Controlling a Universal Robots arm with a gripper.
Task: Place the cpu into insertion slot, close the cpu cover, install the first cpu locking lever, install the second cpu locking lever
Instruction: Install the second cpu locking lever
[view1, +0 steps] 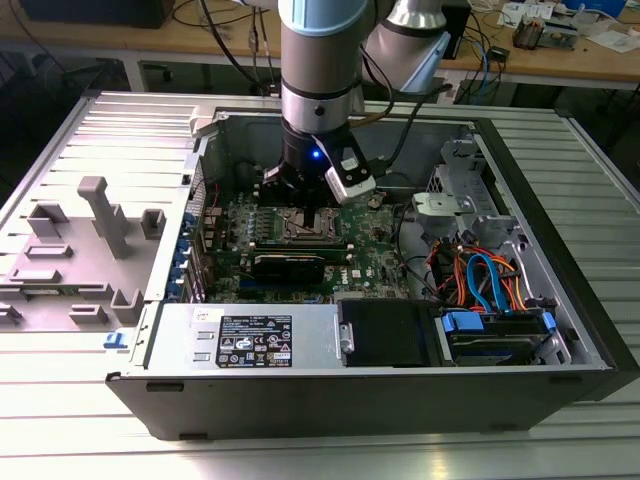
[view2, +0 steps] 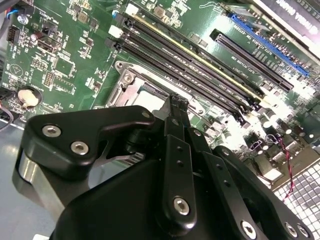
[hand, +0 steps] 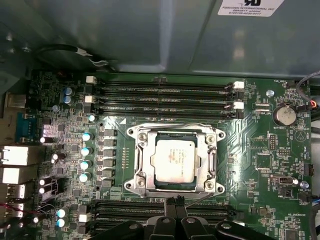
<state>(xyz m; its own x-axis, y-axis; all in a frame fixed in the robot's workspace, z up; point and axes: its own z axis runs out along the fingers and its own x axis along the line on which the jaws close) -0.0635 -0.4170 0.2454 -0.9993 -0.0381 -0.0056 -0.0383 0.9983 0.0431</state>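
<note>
The cpu, a square chip with a silvery top, lies flat in the insertion slot on the green motherboard. The cpu cover, a thin metal frame, is down around it. In both wrist views my gripper has its black fingers pressed together, with the tips at the socket's edge on the side facing a bank of memory slots. A thin metal lever rod runs beside the tips. In the exterior view the arm stands straight over the slot inside the open computer case.
Long black memory slots flank the socket on two sides. A row of capacitors and rear ports stand on another side, and a coin battery sits opposite them. The case holds a power supply, a black card and bundled cables.
</note>
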